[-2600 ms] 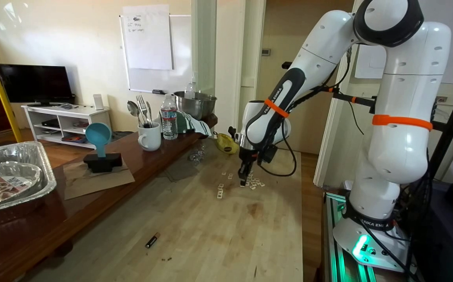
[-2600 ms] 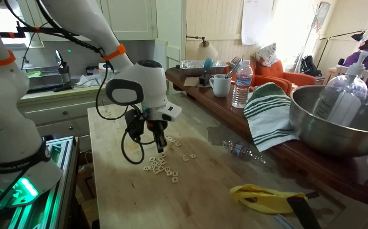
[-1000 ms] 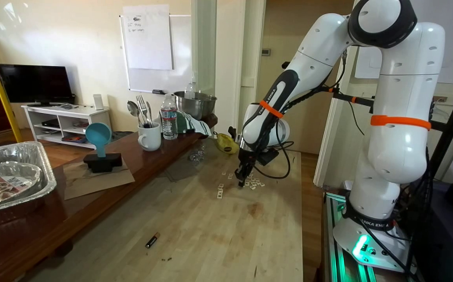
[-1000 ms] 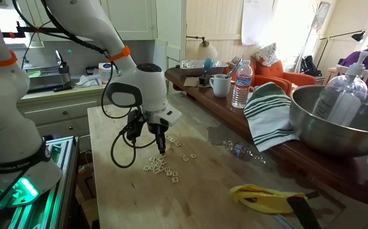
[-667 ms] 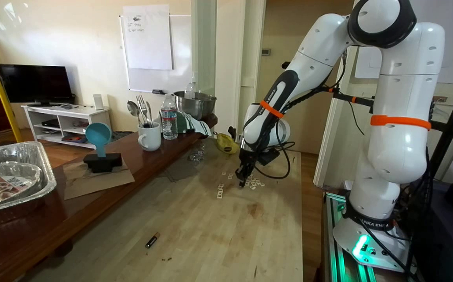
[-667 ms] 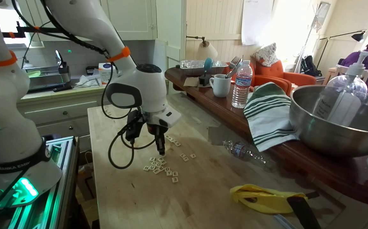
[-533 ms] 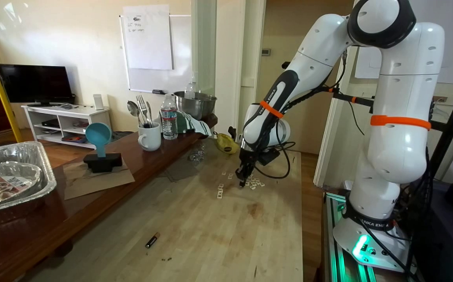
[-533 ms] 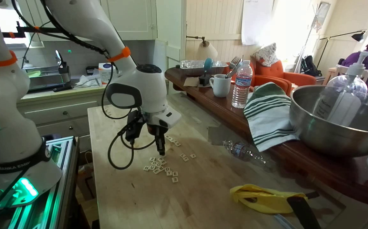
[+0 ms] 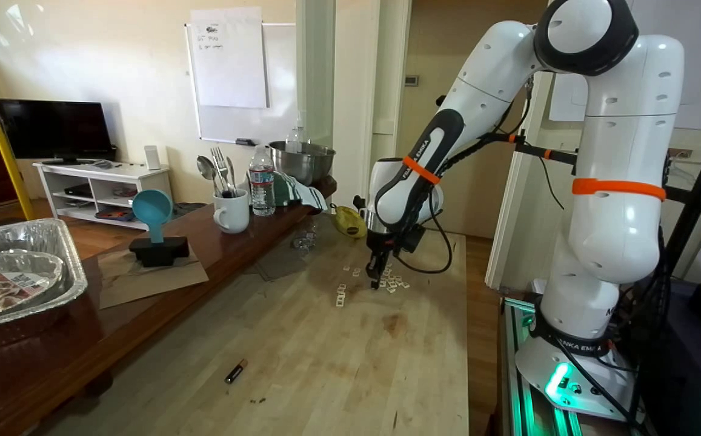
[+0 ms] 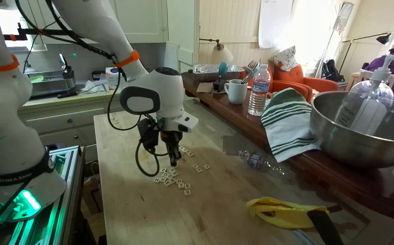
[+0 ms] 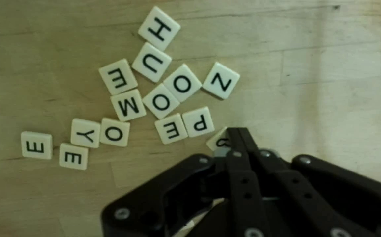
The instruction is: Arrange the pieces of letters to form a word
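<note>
The pieces of letters are small cream square tiles with black letters. A loose cluster lies on the light wood table in both exterior views (image 9: 394, 283) (image 10: 168, 176). In the wrist view the cluster shows tiles such as H (image 11: 159, 28), Z or N (image 11: 221, 80) and P (image 11: 198, 121). A separate row of tiles (image 9: 340, 297) (image 10: 186, 150) and a few loose tiles (image 10: 197, 166) lie nearby. My gripper (image 11: 238, 130) (image 9: 375, 284) (image 10: 173, 164) points down at table level, fingertips together. A tile (image 11: 217, 141) is partly hidden by the fingertips; whether they touch it cannot be told.
A yellow object (image 9: 349, 222) (image 10: 285, 212) and a clear plastic bottle (image 10: 258, 161) lie on the table. A battery (image 9: 235, 371) lies towards the front. A raised dark wood counter (image 9: 144, 321) runs alongside, bearing a mug (image 9: 231, 212), a water bottle (image 9: 262, 183) and a steel bowl (image 10: 360, 132).
My wrist has tilted and swung back more upright, while the fingertips stay close to the same spot and slightly lower than at first. The tiles show no clear movement.
</note>
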### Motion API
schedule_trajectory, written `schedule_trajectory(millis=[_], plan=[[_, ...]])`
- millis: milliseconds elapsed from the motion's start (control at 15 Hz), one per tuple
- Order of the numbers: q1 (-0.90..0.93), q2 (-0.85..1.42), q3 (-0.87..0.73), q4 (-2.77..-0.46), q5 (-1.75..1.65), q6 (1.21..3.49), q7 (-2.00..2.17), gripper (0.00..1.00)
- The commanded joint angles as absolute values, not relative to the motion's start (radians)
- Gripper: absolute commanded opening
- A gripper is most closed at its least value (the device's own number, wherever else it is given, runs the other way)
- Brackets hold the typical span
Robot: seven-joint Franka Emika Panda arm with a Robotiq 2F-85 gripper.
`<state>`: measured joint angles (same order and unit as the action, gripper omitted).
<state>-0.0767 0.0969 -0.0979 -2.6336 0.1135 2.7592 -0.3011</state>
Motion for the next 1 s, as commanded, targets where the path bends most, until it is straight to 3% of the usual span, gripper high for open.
schedule_trajectory(millis=[0,933], plan=[[-0.077,0.194,-0.093,-2.597,-0.049,2.746,-0.309,0.0],[-0.047,0.23,-0.069,-2.573,-0.539,2.768,-0.473,0.0]])
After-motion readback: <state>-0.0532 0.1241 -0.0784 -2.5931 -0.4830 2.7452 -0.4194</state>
